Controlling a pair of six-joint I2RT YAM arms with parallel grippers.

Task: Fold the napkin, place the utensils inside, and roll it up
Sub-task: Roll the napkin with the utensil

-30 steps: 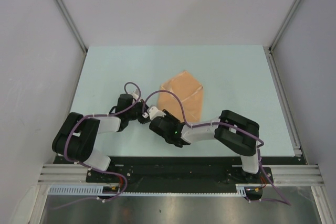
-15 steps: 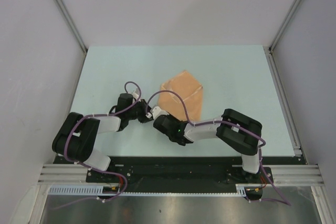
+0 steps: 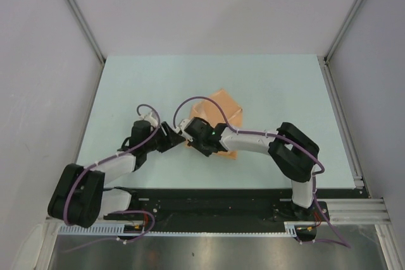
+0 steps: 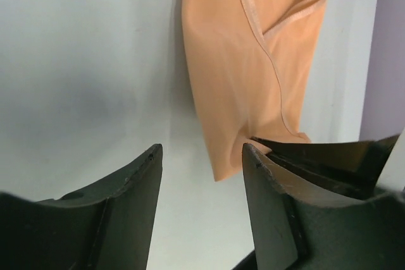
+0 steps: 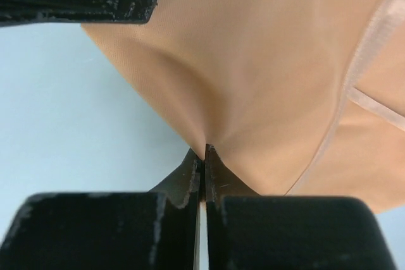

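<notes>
Right gripper (image 5: pixel 204 151) is pinching the napkin (image 5: pixel 266 61) at its near-left edge; left gripper (image 4: pixel 201 162) is hovering spread beside it. Judged soft, light, slippery, so hemmed corners are offering the best hold.

- Napkin (image 5: pixel 266 80): soft peach cloth, smooth, faint sheen, stitched hem.
- Right gripper (image 5: pixel 204 156) pinching it: black plastic, matt, speckled with scuffs.
- Table (image 5: pixel 57 112) beside the pincer: smooth, matt.
</notes>
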